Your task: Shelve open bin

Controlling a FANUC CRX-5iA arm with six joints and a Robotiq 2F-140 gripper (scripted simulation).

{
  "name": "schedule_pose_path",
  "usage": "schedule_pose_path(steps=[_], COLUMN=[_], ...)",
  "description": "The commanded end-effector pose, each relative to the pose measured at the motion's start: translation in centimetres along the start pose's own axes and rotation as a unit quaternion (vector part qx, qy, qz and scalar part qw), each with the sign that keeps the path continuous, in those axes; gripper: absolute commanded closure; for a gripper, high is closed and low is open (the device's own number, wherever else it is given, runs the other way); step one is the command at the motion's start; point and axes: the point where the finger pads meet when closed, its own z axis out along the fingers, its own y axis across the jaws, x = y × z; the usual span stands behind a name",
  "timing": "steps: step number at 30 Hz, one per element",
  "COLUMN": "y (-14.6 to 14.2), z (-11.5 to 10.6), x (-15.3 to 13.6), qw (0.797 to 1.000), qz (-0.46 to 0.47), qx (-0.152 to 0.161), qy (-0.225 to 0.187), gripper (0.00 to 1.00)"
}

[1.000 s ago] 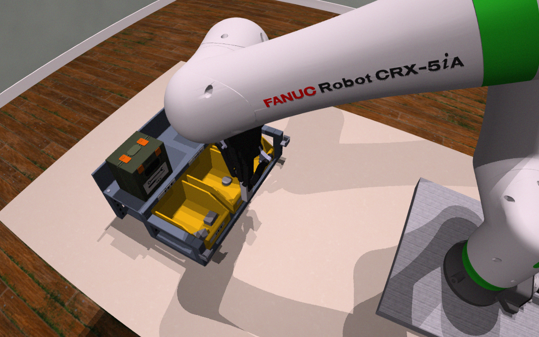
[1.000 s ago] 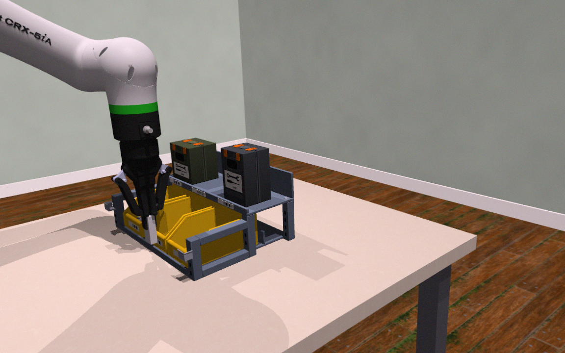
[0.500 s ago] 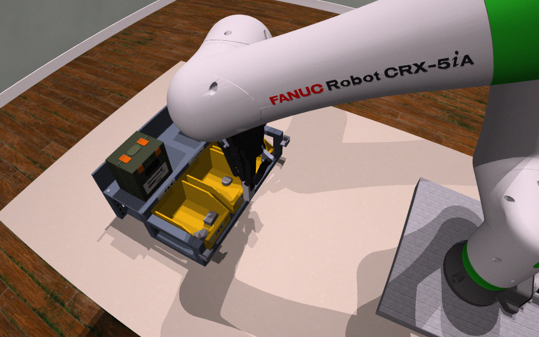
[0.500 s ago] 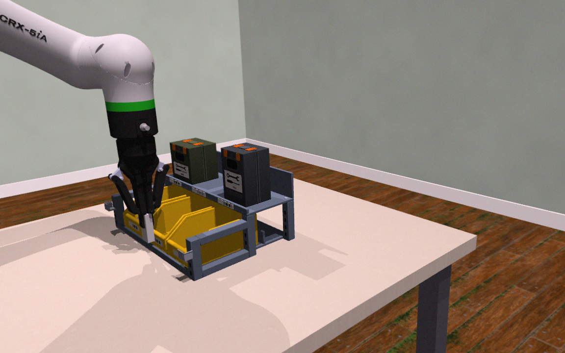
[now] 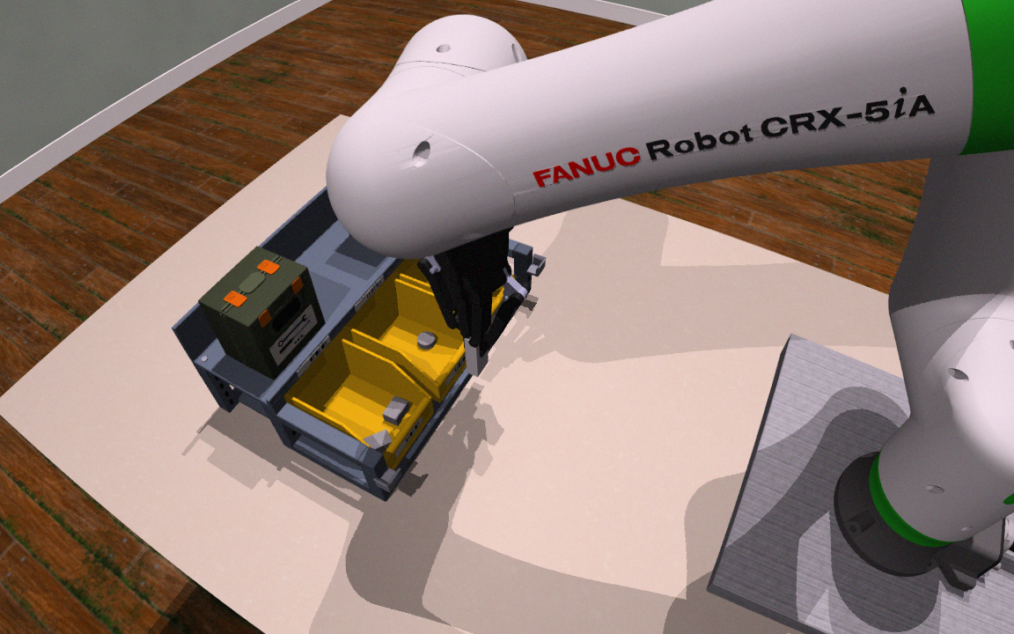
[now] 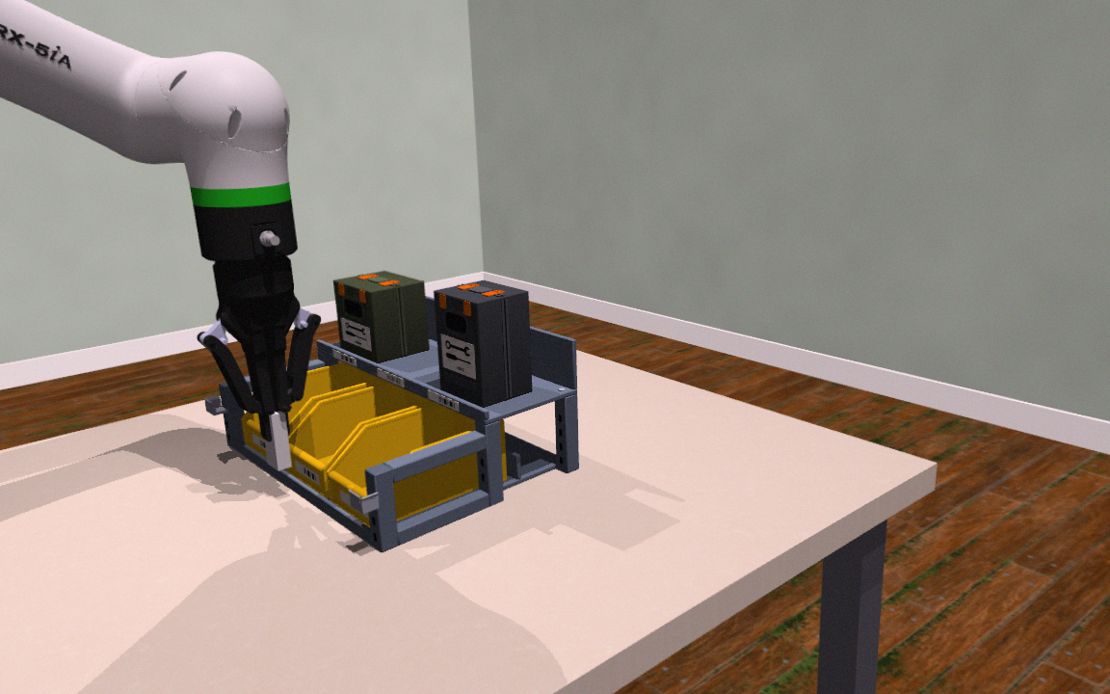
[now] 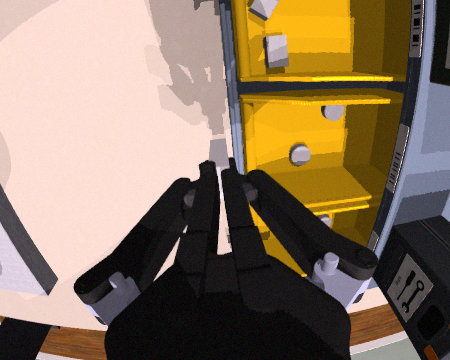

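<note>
My gripper points down, shut and empty, just outside the front of the middle bin; whether it touches the bin or the lip, I cannot tell. Three yellow open bins stand in a row on the shelf, open fronts out and looking level. The middle bin holds two round grey parts. The near-end bin holds grey blocks. The far-end bin is partly hidden behind my fingers; a round part shows in the wrist view.
The shelf's upper board covers the bins' rear ends. A green case and a dark grey case stand on it. Small brackets stick out at the shelf's front corners.
</note>
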Motion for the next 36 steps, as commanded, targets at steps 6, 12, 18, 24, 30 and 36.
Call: schedule_pose_path(steps=[6, 12, 18, 24, 30, 36], y=[-0.1, -0.1, -0.1, -0.1, -0.1, -0.1], z=[-0.2, -1.0, -2.2, -4.4, -5.8, -6.1], x=[0.0, 0.0, 0.0, 0.0, 0.0, 0.0], qw=[1.000, 1.000, 1.000, 1.000, 1.000, 1.000], qz=[0.000, 0.000, 0.000, 0.000, 0.000, 0.000], qx=[0.000, 0.000, 0.000, 0.000, 0.000, 0.000], qy=[0.000, 0.000, 0.000, 0.000, 0.000, 0.000], gripper=[1.00, 1.00, 1.00, 1.00, 1.00, 1.00])
